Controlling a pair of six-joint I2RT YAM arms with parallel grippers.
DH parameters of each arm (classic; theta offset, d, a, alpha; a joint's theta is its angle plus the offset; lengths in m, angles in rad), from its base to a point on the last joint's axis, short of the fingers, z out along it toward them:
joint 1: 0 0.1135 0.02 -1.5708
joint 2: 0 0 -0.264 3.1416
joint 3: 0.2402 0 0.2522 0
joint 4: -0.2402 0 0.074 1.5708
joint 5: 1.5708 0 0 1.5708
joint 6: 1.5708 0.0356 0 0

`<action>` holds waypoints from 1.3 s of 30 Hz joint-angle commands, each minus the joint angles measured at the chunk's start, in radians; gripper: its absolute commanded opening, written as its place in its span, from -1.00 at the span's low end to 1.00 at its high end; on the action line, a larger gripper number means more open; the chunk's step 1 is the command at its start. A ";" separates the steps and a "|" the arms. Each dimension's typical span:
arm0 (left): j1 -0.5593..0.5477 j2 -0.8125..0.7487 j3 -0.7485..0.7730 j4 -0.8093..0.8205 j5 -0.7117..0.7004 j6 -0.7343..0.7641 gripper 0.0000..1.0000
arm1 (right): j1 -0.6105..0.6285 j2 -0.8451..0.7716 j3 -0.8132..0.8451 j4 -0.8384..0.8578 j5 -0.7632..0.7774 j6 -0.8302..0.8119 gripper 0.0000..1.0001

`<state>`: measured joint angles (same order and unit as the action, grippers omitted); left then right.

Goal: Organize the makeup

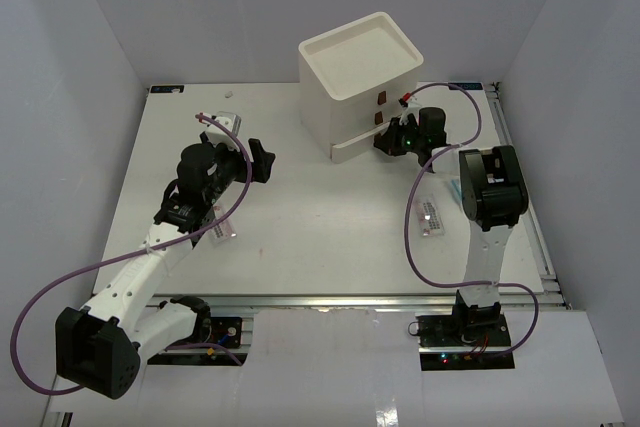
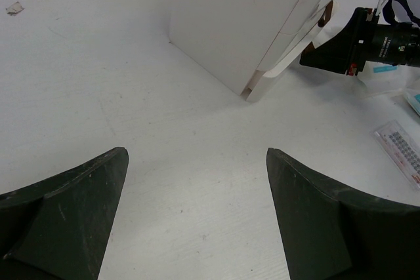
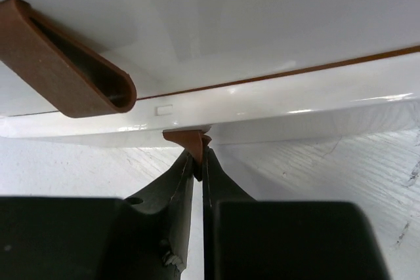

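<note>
Since the makeup (image 1: pixel 432 218) probably must go inside the drawer (image 3: pixel 295 106), the right gripper (image 3: pixel 200 164) pinches its brown handle (image 3: pixel 186 138) between the fingers; the left gripper (image 2: pixel 195 162) hangs wide open, nothing between its fingers.

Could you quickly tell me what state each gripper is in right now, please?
Left gripper: open, holding nothing.
Right gripper: closed on a brown drawer handle.

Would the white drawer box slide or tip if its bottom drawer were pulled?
Likely slides rather than tips: the drawer box looks squat, the table smooth. Seemingly light plastic, so the right gripper, shut on its low handle, may drag it.
</note>
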<state>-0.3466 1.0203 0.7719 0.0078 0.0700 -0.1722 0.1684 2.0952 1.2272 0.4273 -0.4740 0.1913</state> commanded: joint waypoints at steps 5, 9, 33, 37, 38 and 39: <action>0.004 -0.012 0.012 0.011 0.004 0.008 0.96 | -0.026 -0.108 -0.095 0.069 -0.026 -0.004 -0.85; 0.004 -0.014 0.012 0.011 0.002 0.008 0.96 | -0.043 -0.144 -0.129 0.068 -0.034 -0.009 -0.85; 0.004 -0.031 0.009 0.012 0.003 0.006 0.96 | -0.124 -0.384 -0.329 -0.206 -0.130 -0.191 -0.19; 0.004 -0.033 0.009 0.012 0.008 0.004 0.96 | -0.125 -0.444 -0.314 -0.273 -0.121 -0.269 0.27; 0.003 -0.035 0.009 0.012 0.009 0.002 0.96 | -0.125 -0.470 -0.313 -0.297 -0.120 -0.296 0.31; 0.004 -0.037 0.009 0.012 0.011 0.002 0.96 | -0.125 -0.489 -0.311 -0.320 -0.120 -0.317 0.33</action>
<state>-0.3466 1.0188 0.7719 0.0078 0.0699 -0.1725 0.0464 1.7167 0.8810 0.1923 -0.5723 -0.0100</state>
